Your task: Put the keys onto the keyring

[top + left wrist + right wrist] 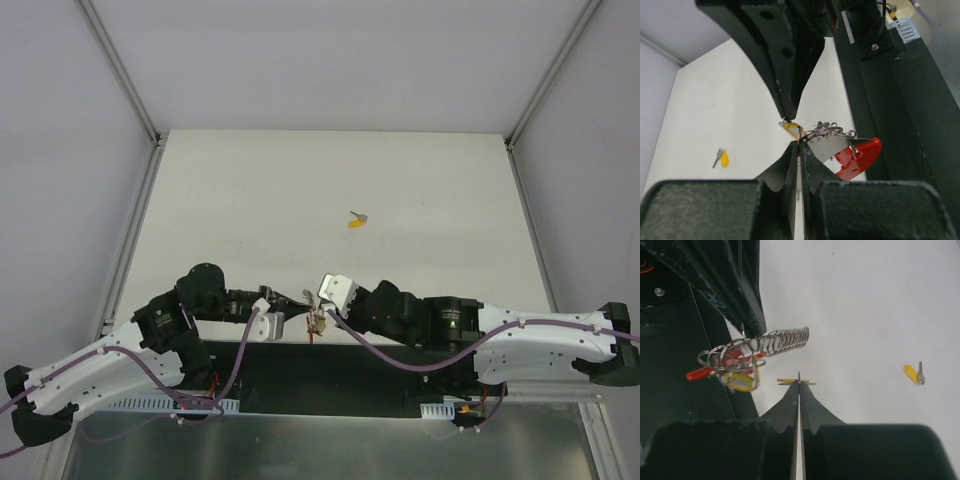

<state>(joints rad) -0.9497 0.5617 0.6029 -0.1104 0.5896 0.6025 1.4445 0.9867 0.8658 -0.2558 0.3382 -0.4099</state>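
Note:
The keyring hangs between the two arms near the table's front edge, with its red part to the front. My left gripper is shut on its small metal ring. In the right wrist view the keyring shows a grey coiled strap and a yellow tag. My right gripper is shut on a yellow-headed key, held edge-on just right of the ring. That key touches the ring in the left wrist view. A second key lies loose on the table farther back.
A black strip runs along the table's near edge under both wrists. White walls with metal rails close in the white tabletop on the left, right and back.

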